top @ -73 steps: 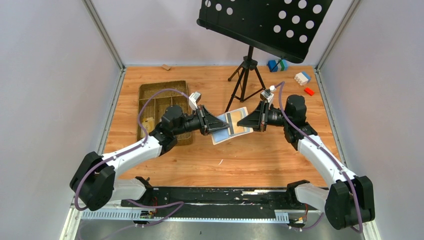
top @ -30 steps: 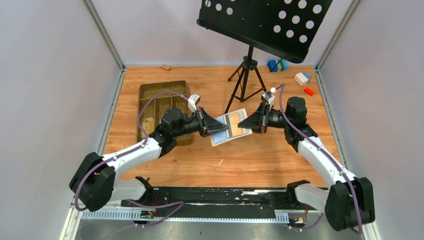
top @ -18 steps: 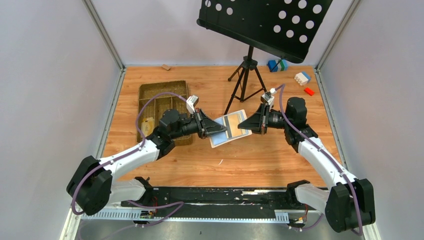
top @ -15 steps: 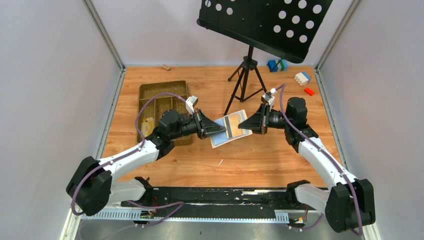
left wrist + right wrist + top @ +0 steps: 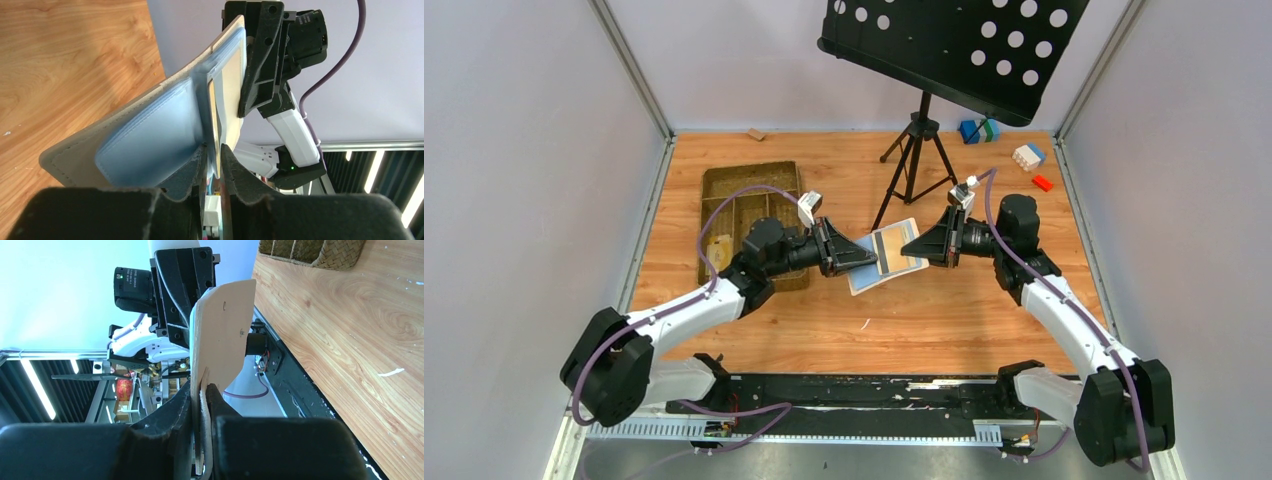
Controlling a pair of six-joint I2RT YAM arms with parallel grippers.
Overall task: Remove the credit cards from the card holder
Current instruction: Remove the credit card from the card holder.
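The cream-beige card holder (image 5: 862,279) hangs open above the table between my two grippers, its light blue inside facing up. A card with a dark stripe (image 5: 889,248) shows in its pocket. My left gripper (image 5: 867,262) is shut on the thin edge of a credit card (image 5: 216,115) with a yellowish rim, which sticks out of the blue pocket (image 5: 150,135); the fingers pinch it in the left wrist view (image 5: 214,152). My right gripper (image 5: 909,246) is shut on the holder's cream flap (image 5: 222,330), pinching it in the right wrist view (image 5: 202,390). The other cards are hidden.
A woven brown tray (image 5: 739,215) lies to the left, under my left arm. A black tripod (image 5: 916,150) with a perforated black plate (image 5: 954,45) stands just behind the holder. Toy blocks (image 5: 1028,155) lie at the back right.
The holder stays held between both grippers. My left wrist has rocked a little and the holder has shifted slightly. My right grip is unchanged; my left grip is slightly wider.
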